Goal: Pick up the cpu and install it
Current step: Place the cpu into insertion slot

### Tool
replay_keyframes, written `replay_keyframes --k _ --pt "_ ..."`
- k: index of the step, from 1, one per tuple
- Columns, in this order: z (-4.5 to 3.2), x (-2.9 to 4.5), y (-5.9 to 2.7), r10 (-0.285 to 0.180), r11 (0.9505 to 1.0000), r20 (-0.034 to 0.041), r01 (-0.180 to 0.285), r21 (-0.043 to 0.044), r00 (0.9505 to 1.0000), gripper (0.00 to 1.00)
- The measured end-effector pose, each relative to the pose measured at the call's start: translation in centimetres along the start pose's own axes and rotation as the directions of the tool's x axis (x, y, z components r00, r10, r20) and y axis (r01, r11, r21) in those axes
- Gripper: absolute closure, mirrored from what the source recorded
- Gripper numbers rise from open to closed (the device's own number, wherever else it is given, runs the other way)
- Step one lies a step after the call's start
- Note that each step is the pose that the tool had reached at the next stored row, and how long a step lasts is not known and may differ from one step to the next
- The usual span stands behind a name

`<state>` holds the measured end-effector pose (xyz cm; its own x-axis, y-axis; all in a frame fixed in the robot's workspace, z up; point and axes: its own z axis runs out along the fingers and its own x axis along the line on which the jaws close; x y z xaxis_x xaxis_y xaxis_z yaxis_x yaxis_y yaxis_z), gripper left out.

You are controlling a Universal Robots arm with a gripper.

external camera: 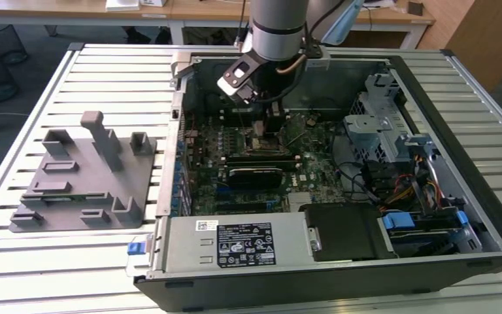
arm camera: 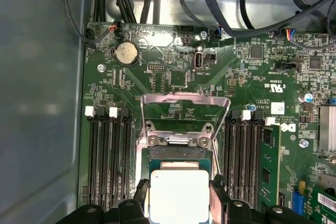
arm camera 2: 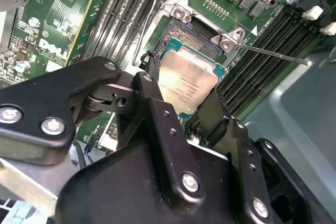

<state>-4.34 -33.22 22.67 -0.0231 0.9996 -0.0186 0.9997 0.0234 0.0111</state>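
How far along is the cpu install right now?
Done: the cpu is picked up and sits at the socket. In hand: the gripper grips it by two sides. Left: it is not released, I cannot tell if it is seated, and the socket's metal frame stands open.
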Motion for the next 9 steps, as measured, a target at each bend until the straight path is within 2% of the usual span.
replay_keyframes --k 9 --pt "1.17 0.00 -0.02 0.007 1.0000 0.0000 -0.007 0.0001 1.0000 0.46"
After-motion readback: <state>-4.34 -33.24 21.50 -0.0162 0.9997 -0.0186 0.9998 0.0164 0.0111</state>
